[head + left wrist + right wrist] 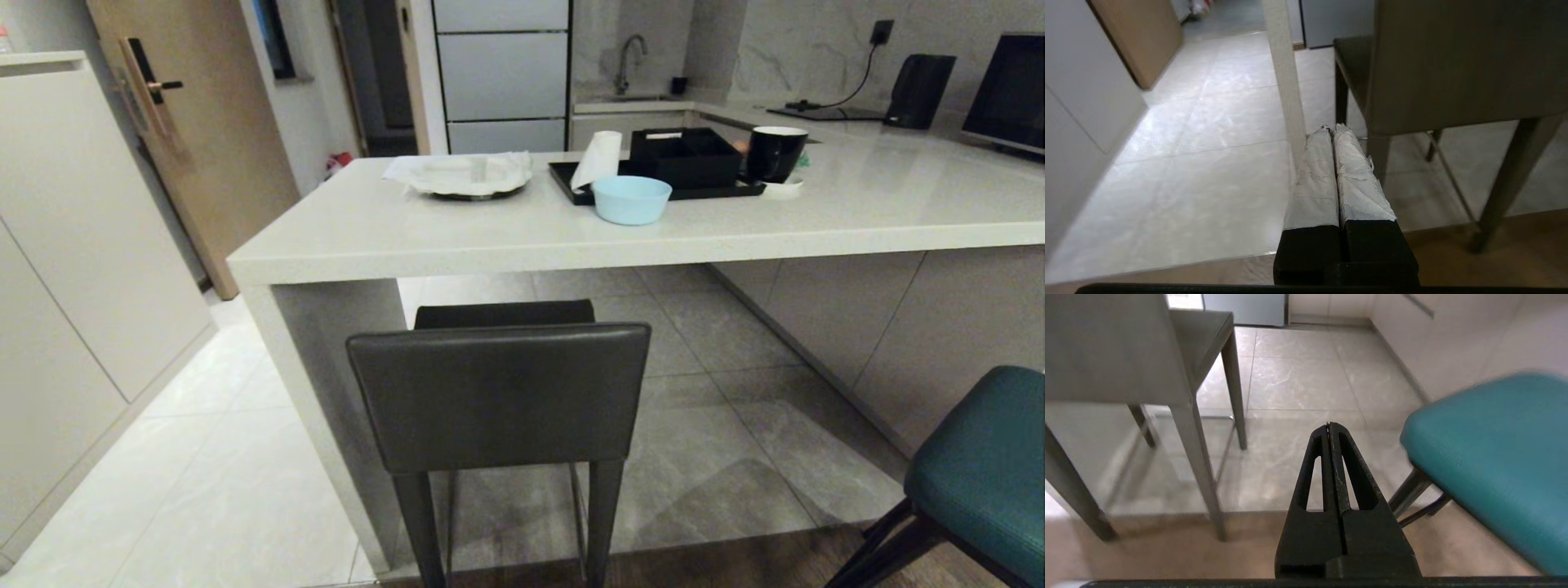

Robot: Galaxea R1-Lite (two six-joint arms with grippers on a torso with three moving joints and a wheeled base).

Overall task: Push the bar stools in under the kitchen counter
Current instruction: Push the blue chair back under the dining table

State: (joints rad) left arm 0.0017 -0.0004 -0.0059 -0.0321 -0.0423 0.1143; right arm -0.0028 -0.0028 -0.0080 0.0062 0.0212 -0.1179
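Looks about half done: boxy dark grey leather stool [499,396] already tucked seat-first under the thick glossy off-white counter slab [522,233], rounded teal stool [984,469] still out to the counter's right. Left gripper [1330,130] pinched together, empty, just beside the grey stool's back. Right gripper [1328,425] closed too, hanging between both stools, touching neither.

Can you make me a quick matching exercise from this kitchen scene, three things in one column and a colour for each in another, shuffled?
Things:
1. boxy stool
2. rounded stool
3. bowl on the kitchen counter

Colours:
A. light blue
B. dark grey
C. teal

Pairs: 1-B, 2-C, 3-A
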